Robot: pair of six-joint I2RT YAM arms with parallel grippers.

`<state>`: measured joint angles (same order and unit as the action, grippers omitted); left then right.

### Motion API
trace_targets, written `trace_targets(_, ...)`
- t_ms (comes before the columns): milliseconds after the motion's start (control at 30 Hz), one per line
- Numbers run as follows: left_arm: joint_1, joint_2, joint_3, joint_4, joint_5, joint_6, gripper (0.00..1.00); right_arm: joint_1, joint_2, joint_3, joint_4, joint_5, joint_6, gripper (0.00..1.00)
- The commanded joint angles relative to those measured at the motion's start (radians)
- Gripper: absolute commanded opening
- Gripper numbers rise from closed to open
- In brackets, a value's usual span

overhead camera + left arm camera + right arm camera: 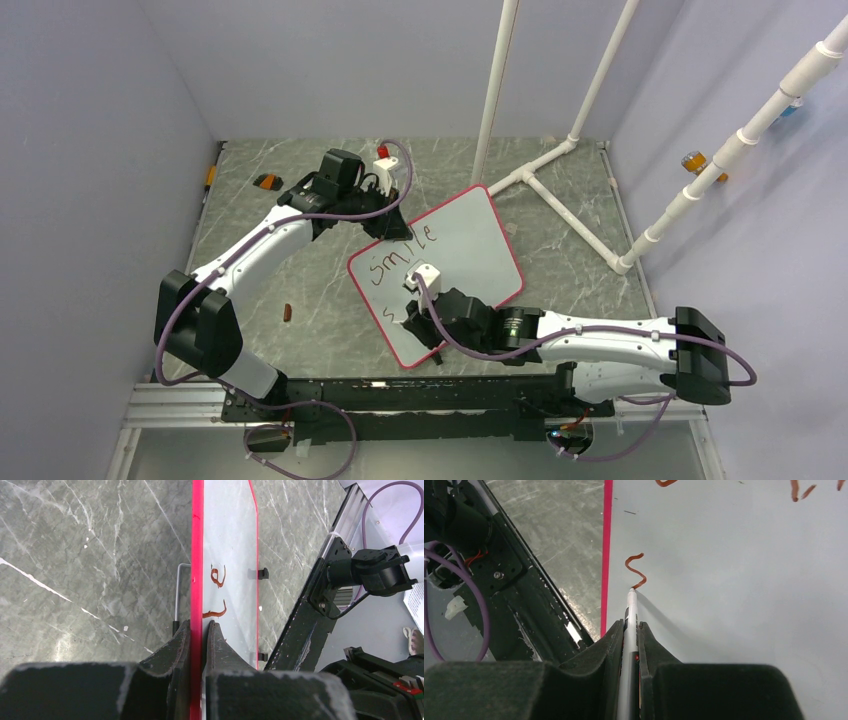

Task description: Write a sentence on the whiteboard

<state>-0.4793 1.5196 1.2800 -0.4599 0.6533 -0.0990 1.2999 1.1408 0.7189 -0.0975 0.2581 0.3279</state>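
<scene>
- The flat white whiteboard with rounded corners and a thin red-pink rim (470,250) sits at the middle of the grey marbled surface (300,260), turned so one corner points toward 12 o'clock.
- The left end effector (396,228) meets the board at its 11 o'clock edge. In the left wrist view its black fingers (180,645) are pinched together on the red-pink rim (197,555), one on each face.
- The right end effector (412,303) hangs over the board's 7 o'clock part. Its fingers (611,640) are clamped on a slim white marker (630,612).
- The marker's tip touches the board at the lower end of a short reddish-brown squiggle (636,571) just inside the rim.
- The dark reddish-brown handwritten sentence (400,258) so far reads "smile" across the board's upper part, with the squiggle below it.
- Two small black clips (263,573) sit on the board's far edge in the left wrist view.
- A small brown object (289,313) lies on the surface at 9 o'clock from the board, well apart from it.
- White pipe framing (560,160) stands at 1 o'clock.
</scene>
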Motion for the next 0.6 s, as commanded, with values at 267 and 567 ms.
trace_targets(267,0.017,-0.039,0.008,0.061,-0.134,0.069,0.00,0.006,0.040,0.103,0.004,-0.006,-0.073,0.00)
trace_targets(567,0.017,-0.040,0.007,0.062,-0.132,0.069,0.00,0.006,-0.012,0.135,0.040,0.084,-0.089,0.00)
